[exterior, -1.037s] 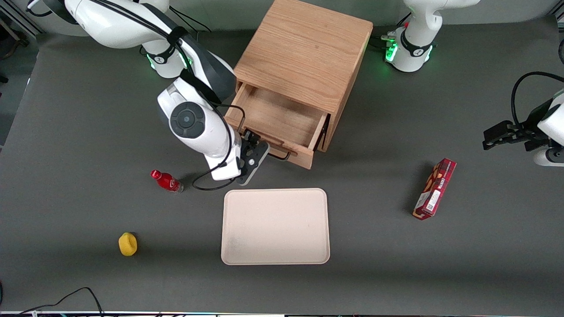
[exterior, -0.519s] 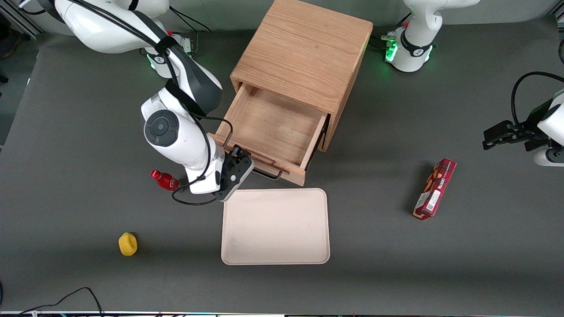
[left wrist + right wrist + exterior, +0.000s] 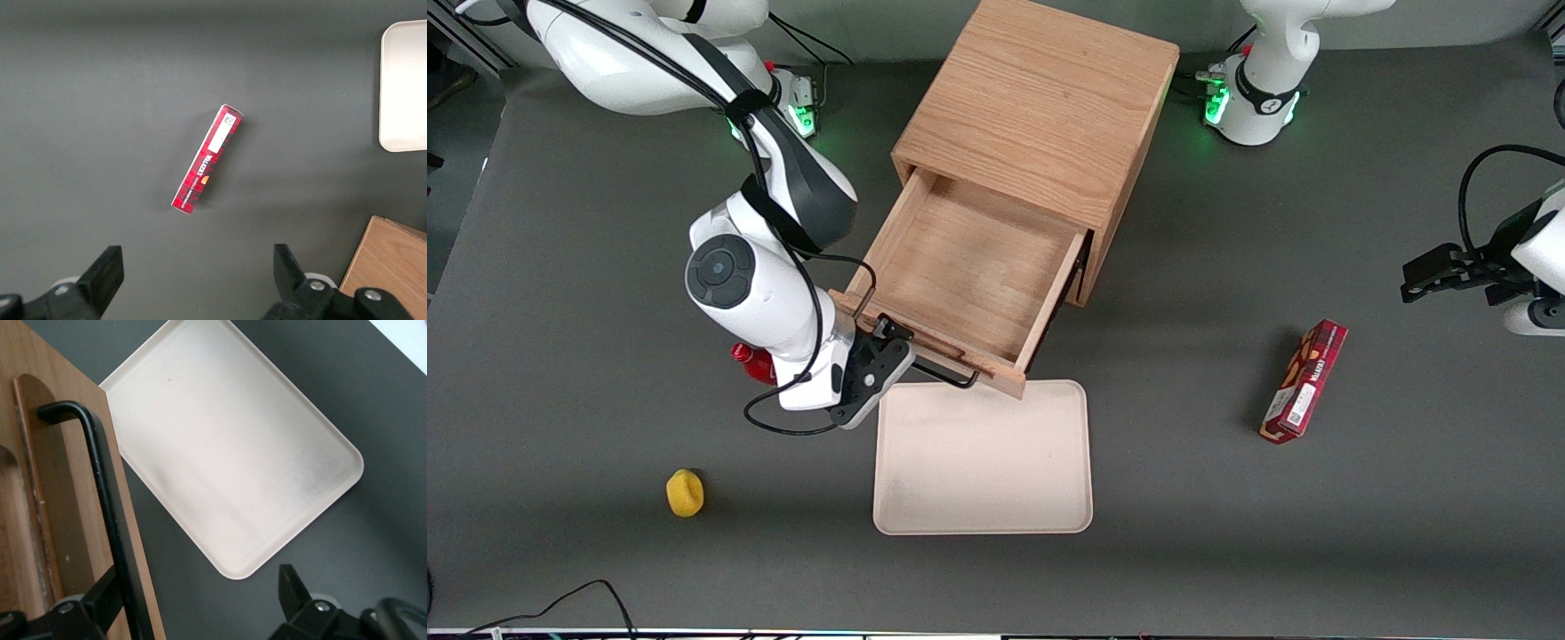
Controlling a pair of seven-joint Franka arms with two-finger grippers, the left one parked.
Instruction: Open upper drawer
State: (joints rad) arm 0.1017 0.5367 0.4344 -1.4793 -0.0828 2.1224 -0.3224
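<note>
The upper drawer (image 3: 960, 267), a light oak box, stands pulled far out of the wooden cabinet (image 3: 1040, 107), and its inside is bare. Its thin black bar handle (image 3: 947, 375) runs along the front, just above the tray's edge. My right gripper (image 3: 889, 336) is at the handle's end toward the working arm. In the right wrist view the gripper (image 3: 199, 587) is open. One finger (image 3: 100, 597) sits between the handle (image 3: 107, 493) and the drawer front (image 3: 40, 487). The other finger (image 3: 290, 583) hangs apart over the table. The bottom drawer is hidden beneath.
A beige tray (image 3: 983, 458) lies in front of the drawer, its edge under the drawer front; it also shows in the right wrist view (image 3: 227, 453). A red bottle (image 3: 751, 363) lies half hidden beside my wrist. A yellow object (image 3: 685, 492) lies nearer the camera. A red box (image 3: 1304, 380) lies toward the parked arm's end.
The drawer has slid farther out of the cabinet toward the tray, drawn by my gripper at the handle. My arm has moved with it and now covers part of the red bottle.
</note>
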